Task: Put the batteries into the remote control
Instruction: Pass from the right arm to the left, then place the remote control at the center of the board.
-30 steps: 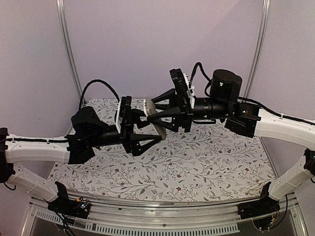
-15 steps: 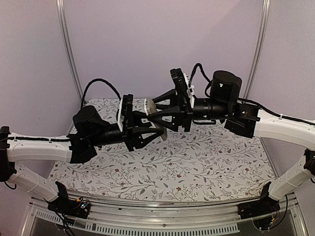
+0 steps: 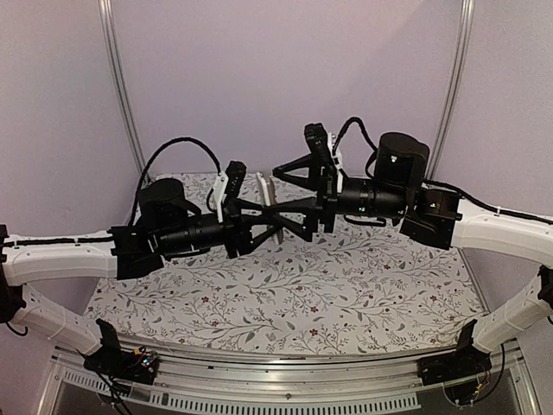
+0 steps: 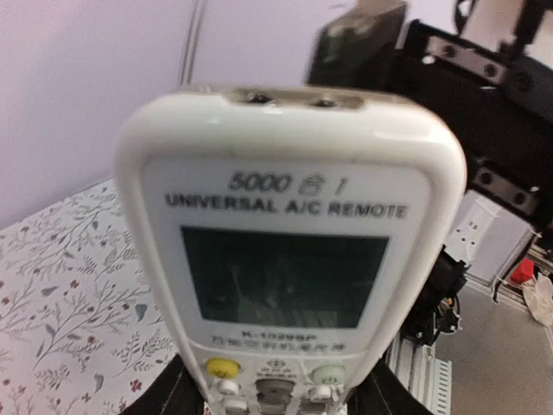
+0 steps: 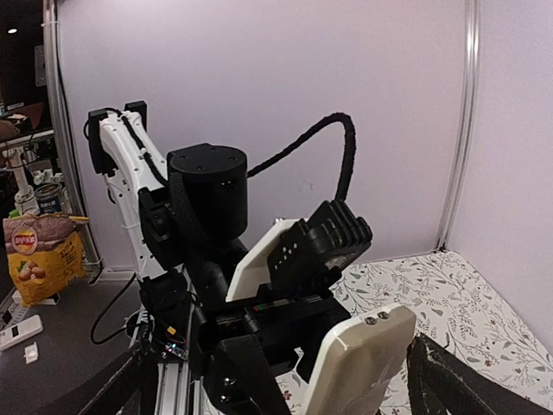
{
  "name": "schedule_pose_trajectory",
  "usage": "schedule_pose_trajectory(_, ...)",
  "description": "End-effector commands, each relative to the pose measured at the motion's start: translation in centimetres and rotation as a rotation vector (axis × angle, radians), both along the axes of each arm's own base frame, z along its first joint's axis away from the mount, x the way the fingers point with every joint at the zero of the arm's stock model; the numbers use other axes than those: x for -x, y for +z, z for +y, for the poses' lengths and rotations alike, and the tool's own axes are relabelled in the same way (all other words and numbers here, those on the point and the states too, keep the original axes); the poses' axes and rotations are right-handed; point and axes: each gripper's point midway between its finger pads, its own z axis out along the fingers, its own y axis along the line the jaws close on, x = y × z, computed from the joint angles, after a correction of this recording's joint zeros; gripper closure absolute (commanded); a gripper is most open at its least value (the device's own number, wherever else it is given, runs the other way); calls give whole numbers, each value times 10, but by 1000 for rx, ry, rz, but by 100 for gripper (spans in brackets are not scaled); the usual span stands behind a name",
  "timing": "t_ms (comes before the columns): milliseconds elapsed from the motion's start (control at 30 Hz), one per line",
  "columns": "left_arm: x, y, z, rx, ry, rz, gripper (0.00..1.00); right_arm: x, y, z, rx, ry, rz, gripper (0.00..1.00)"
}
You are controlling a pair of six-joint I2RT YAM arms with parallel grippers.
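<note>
The remote control (image 3: 263,188) was in mid-air above the middle of the table (image 3: 363,294), pinched by the left gripper (image 3: 266,214) across its side edges at the lower, button end. In the left wrist view the white front and the small screen (image 4: 283,277) faced straight back at that wrist. Its long axis stood steeply, tilted a little, and lay crosswise to the line on which the two arms met nose to nose. The right gripper (image 3: 283,201) came in from the right with its jaws spread wide. One jaw stood above and one below in the overhead view, bracketing the remote's upper part and holding nothing. From the right wrist, the remote's top end (image 5: 367,346) sat between the fingers (image 5: 454,385), nearer one of them, apparently with a sliver of air left (the gap was too narrow to be sure). The tan-grey back with its recess probably faced the right arm, but no view showed the recess plainly. The batteries appeared in no view, so which way they lay from either gripper could not be told. Since the left gripper was occupied as the holder, the right was probably the one free to fetch and insert. Room was tight only where the two sets of fingers crossed. Below and on the near side the patterned table lay open, well clear of its edges, and the back wall stood well behind.
</note>
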Motion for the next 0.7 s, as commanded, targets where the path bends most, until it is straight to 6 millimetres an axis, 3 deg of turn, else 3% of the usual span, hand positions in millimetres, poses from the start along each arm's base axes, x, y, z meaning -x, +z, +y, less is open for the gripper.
schedule_pose_trajectory(0, -72, -93, 64, -284, 491, 418, 100, -50, 10, -33, -21, -330, 103, 1)
schedule_pose_trajectory(133, -86, -153, 113, -342, 735, 649, 100, -86, -11, -58, 55, -590, 197, 1)
schedule_pose_trajectory(267, -90, -192, 139, -417, 873, 787, 100, -91, -34, -62, 127, -632, 252, 1)
schedule_pose_trajectory(467, -84, -266, 162, -742, 978, 962, 100, -89, -44, -65, 144, -640, 281, 1)
schedule_pose_trajectory(667, -65, -314, 165, -1001, 973, 1126, 100, -86, -44, -66, 139, -630, 290, 1)
